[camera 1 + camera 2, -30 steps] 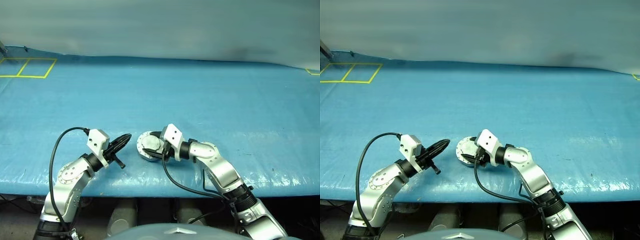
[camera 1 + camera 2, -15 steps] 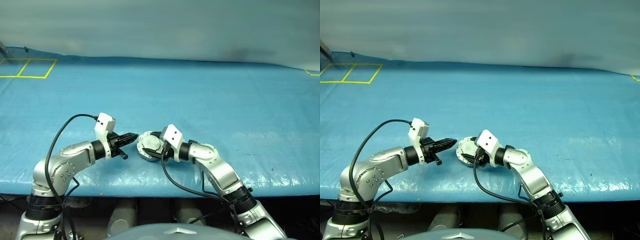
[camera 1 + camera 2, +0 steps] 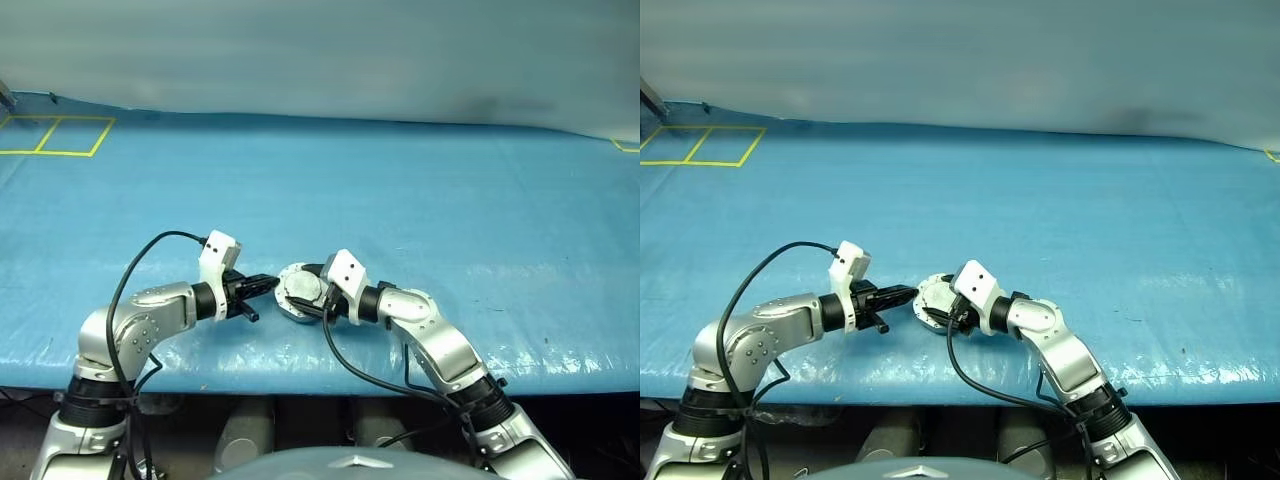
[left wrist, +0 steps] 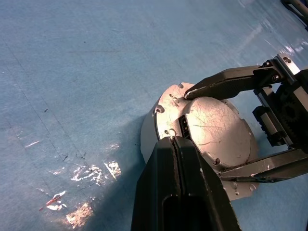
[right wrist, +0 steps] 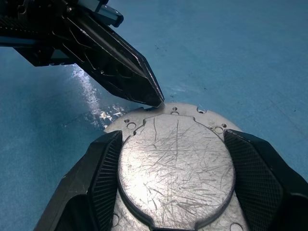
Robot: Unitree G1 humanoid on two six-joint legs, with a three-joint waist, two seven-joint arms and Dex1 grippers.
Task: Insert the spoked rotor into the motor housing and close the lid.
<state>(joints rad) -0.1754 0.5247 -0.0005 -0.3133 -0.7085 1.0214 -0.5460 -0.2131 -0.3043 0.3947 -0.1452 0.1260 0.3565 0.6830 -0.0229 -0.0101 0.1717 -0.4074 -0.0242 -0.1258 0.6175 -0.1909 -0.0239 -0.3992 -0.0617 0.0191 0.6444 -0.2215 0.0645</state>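
The motor housing (image 3: 297,295) lies flat on the blue sheet near the front edge. Its lid (image 5: 175,163), a scratched plain silver disc, lies down flat over it. The spoked rotor is hidden. My right gripper (image 5: 173,139) holds the housing, one black finger (image 5: 103,163) on each side of the lid. My left gripper (image 4: 174,140) is shut with nothing in it. It points at the housing from the left, and its tip (image 5: 156,100) touches the flange rim beside the lid.
A blue sheet (image 3: 400,190) covers the whole table. Yellow tape rectangles (image 3: 55,135) mark its far left corner, and a tape corner (image 3: 625,144) its far right. The table's front edge (image 3: 300,372) runs close below the housing.
My left arm swung in from the left and rolled its wrist; its shut tip went from raised and apart to level against the housing's rim. The right gripper and housing kept still.
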